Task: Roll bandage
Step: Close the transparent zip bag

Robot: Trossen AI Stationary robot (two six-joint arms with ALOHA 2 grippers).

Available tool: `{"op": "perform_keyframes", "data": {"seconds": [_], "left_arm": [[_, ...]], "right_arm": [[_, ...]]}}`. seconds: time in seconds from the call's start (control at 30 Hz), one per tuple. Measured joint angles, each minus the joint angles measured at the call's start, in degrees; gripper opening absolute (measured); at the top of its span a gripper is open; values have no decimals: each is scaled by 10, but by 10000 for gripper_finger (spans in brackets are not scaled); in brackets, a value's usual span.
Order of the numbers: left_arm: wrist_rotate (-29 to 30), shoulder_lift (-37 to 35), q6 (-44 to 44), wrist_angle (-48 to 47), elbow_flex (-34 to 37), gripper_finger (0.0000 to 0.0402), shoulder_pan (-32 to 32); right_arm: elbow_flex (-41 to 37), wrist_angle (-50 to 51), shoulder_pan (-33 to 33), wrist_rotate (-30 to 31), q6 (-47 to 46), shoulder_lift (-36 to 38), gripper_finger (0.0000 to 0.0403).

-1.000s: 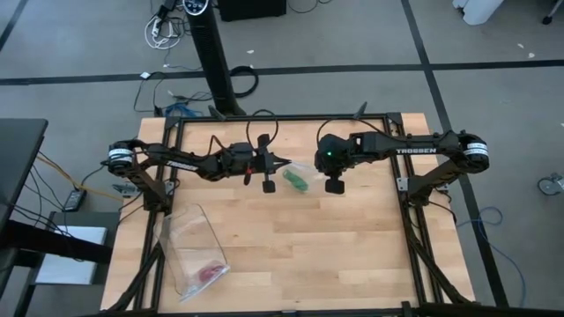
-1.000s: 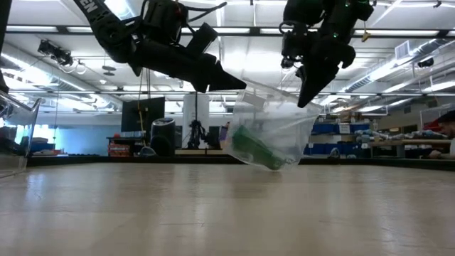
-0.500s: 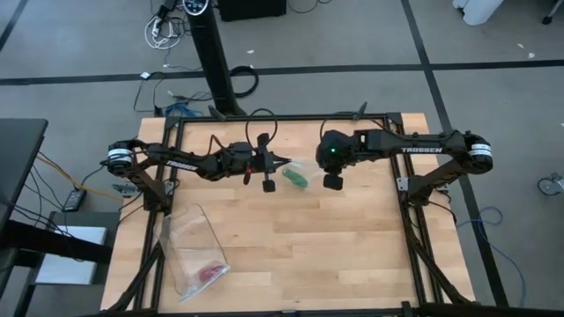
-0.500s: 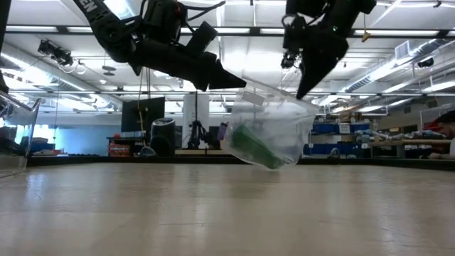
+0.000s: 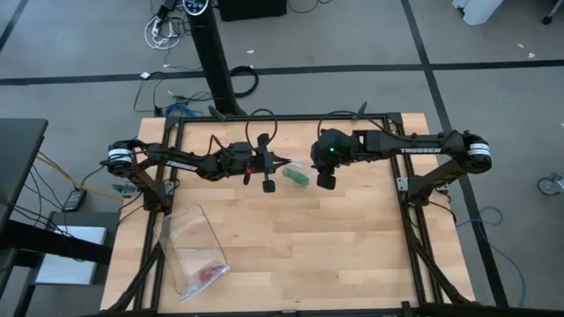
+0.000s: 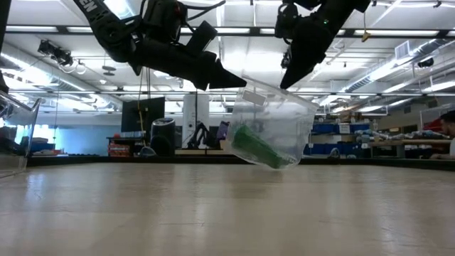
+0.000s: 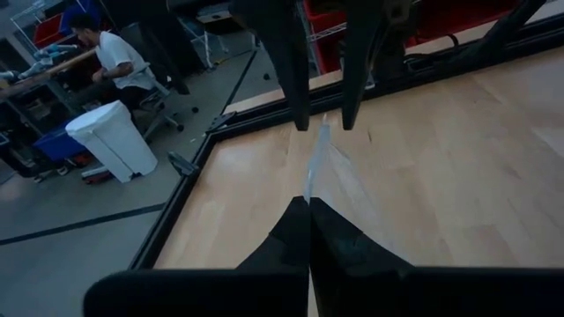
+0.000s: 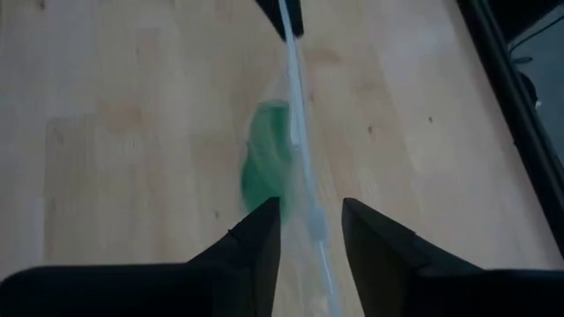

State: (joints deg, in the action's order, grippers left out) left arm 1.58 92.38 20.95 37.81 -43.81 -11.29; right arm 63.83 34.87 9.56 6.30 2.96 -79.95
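Left gripper (image 6: 238,84) is pinched on the bag (image 6: 274,131), lifted off the table (image 5: 352,238), bandage (image 6: 257,149) inside; right gripper (image 8: 308,231) is spread astride its rim.

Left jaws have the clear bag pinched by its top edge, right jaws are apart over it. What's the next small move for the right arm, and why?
Probably lower the right gripper and close it on the clear plastic bag's free top edge. That edge already runs between its open fingers, while the shut left gripper pinches the other end. The rolled bright green bandage sits inside, so two grips could open the mouth.
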Motion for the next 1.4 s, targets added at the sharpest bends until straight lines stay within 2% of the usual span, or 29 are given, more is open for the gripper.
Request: {"op": "perform_keyframes", "data": {"seconds": [0.4, 0.57, 1.07, 1.2, 1.4], "left_arm": [[-2, 0, -2, 1, 0, 1, 0], [-1, 0, -2, 0, 0, 1, 0], [9, 1, -4, 0, 0, 1, 0], [10, 1, -6, 0, 0, 1, 0], [10, 1, -6, -1, 0, 1, 0]], "right_arm": [[0, -3, 0, 23, 17, -6, 40], [0, 0, 0, 25, 18, -6, 24], [0, 51, -3, 33, -3, -6, 30], [0, 35, -16, 72, -3, -3, 52], [0, 32, -21, 76, -3, -1, 96]]}}
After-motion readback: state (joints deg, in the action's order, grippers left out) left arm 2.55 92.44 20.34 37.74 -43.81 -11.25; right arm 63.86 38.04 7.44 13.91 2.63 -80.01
